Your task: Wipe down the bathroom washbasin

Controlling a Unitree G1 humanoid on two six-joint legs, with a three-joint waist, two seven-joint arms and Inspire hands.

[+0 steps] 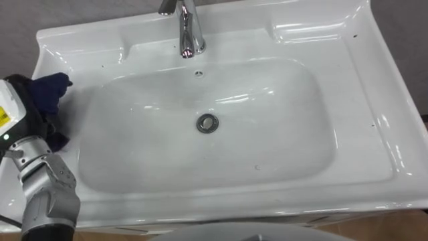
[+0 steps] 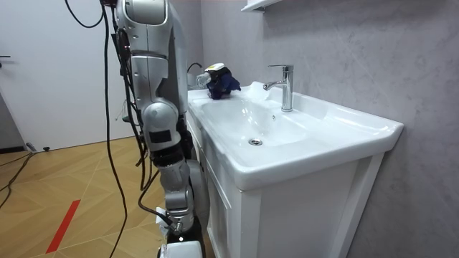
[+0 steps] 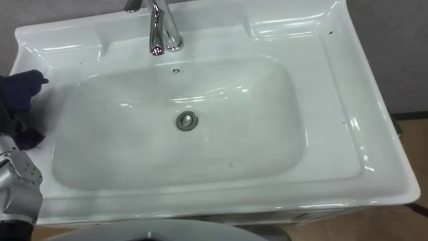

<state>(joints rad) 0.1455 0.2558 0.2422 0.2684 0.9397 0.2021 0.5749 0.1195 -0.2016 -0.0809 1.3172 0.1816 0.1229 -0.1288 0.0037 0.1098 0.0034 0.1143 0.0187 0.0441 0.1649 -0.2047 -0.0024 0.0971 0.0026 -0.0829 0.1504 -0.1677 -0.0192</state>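
Forearm enters at lower left; left hand sits at left rim of basin, fingers buried in dark blue cloth, grip cannot tell. Cloth bunched at frame's left edge beside bowl, well apart from drain and faucet; likely staged for sweep rightward across bowl

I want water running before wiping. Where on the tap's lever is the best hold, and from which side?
Hold the lever at its free front end, coming from the front over the basin. It lies flat atop the upright tap and juts forward above the spout, with the wall close behind. The left hand is at the cloth on the left rim.
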